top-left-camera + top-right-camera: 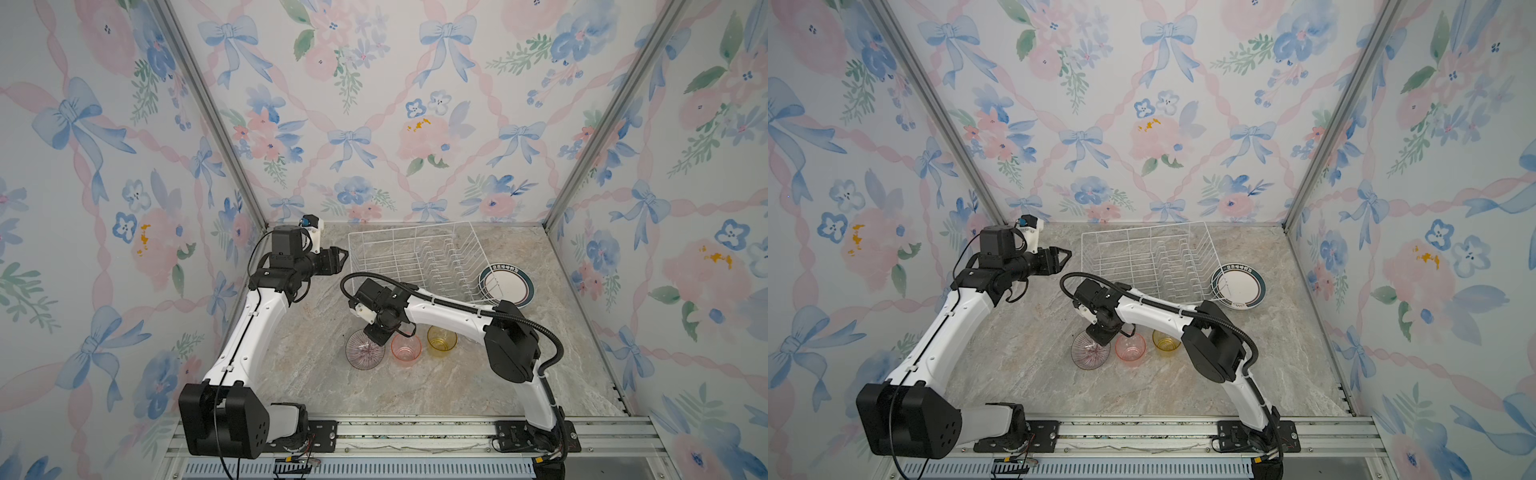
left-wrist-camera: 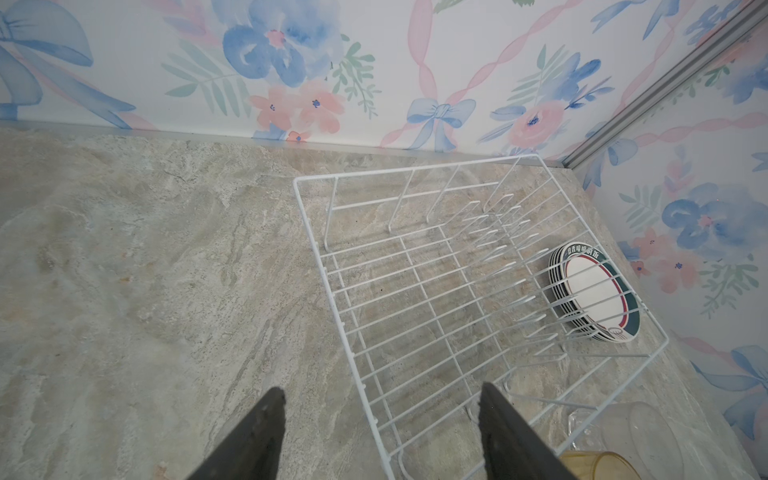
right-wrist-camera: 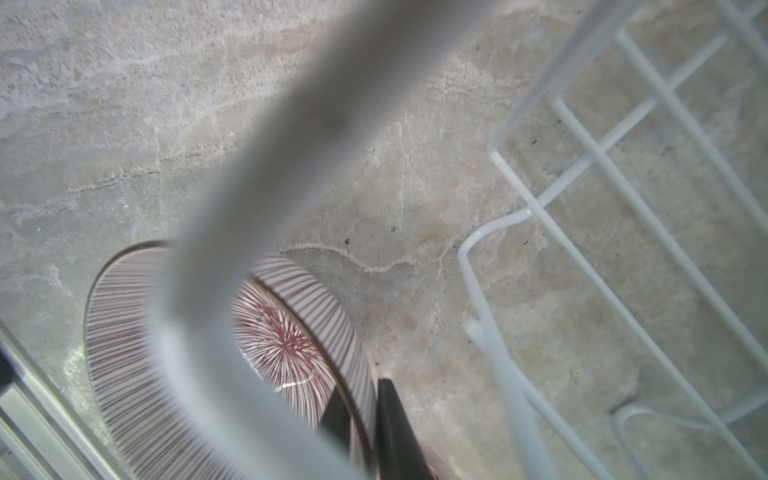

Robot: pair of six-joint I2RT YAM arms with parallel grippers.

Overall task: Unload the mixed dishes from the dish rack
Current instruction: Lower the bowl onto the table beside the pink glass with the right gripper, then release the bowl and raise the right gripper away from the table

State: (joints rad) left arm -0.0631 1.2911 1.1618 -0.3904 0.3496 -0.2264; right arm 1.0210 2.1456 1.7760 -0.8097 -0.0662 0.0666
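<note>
Seemingly unloading is at its close: the dish rack (image 1: 415, 259) stands bare at the far side, the plates (image 1: 505, 286) are stacked just right of it, and the right gripper (image 1: 375, 334) straddles the rim of the bowl (image 1: 365, 351) set down near the pink tumbler (image 1: 406, 350), clamped or loose I cannot tell, while the left gripper (image 1: 344, 254) hovers with jaws apart left of the rack, so next comes a clean release and a straight lift.
</note>
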